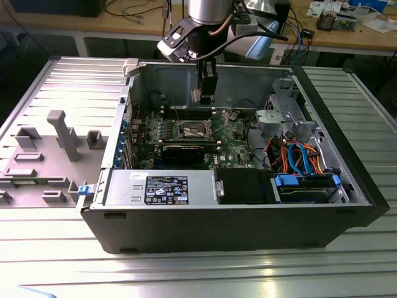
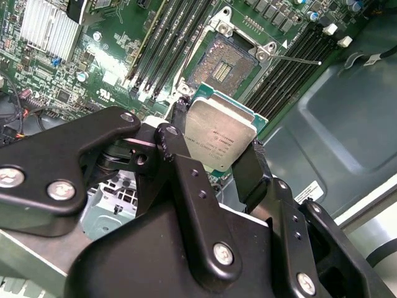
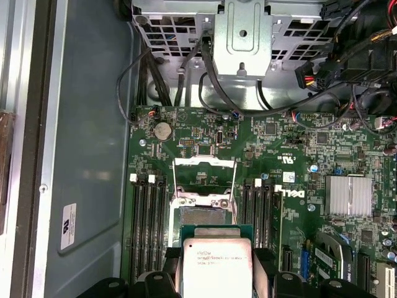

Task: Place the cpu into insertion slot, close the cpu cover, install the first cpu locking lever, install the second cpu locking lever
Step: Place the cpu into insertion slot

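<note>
clamping the gripper (image 2: 215, 138) onto the cpu (image 2: 222, 129), squeezing two opposite side edges of it between the black fingers (image 2: 248, 171) and leaving the dull silver top bare to both wrist views, with a green rim peeking out around the metal lid. judging the chip as light, thin and stiff, not yielding under the squeeze, yet smooth along those edges and so probably prone to sliding or skewing if pinched off-centre. treating the hidden underside and the socket's contacts as the fragile parts, and reckoning the bare side edges the only sensible place for taking hold, just as being done here. hovering above the insertion slot (image 3: 205, 215), clear of it and not touching it, with the dark contact field showing just past the chip's edge in both wrist views; not being able to tell how squarely lined up over it. seeing the cpu cover (image 3: 205, 162) swung up and back off the socket, and a thin wire lever (image 2: 298, 60) sticking out sideways, unlatched. lying flanked by banks of long memory slots (image 3: 146, 230) on the green motherboard (image 3: 279, 143), inside the open computer case (image 1: 248, 233) resting on its side on a ribbed metal table (image 1: 56, 261). reaching down into that case from above in the exterior view, with a grey moulded tray (image 1: 37, 169) sitting well apart toward the exterior view's left.
</note>
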`<move>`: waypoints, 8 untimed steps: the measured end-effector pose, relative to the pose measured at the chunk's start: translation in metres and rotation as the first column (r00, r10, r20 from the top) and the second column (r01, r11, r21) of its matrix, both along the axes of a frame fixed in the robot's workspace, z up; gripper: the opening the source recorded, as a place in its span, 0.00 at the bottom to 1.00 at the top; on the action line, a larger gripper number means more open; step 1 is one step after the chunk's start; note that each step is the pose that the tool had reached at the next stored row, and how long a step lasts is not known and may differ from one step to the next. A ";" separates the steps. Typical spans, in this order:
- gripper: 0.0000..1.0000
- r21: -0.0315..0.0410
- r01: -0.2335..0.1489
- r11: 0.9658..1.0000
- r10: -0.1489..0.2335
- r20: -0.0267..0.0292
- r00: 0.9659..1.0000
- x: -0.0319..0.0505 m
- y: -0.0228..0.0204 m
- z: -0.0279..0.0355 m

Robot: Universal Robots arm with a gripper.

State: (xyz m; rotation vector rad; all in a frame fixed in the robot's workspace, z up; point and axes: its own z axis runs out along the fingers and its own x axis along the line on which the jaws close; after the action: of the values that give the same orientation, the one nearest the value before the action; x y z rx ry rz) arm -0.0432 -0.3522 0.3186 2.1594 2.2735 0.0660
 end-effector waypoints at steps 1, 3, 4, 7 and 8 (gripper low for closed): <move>0.55 0.000 0.000 1.000 0.000 0.000 1.000 0.0000 0.0000 -0.0001; 0.55 0.000 0.000 1.000 0.000 0.000 1.000 0.0000 0.0000 -0.0005; 0.55 0.000 0.000 1.000 0.000 0.000 1.000 0.0000 0.0000 -0.0007; 0.55 0.000 0.000 1.000 0.000 0.000 1.000 0.0000 0.0000 -0.0013; 0.55 0.000 0.000 1.000 0.000 0.000 1.000 0.0000 0.0000 -0.0015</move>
State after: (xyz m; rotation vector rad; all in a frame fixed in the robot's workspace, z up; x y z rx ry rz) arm -0.0432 -0.3522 0.3171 2.1594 2.2735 0.0660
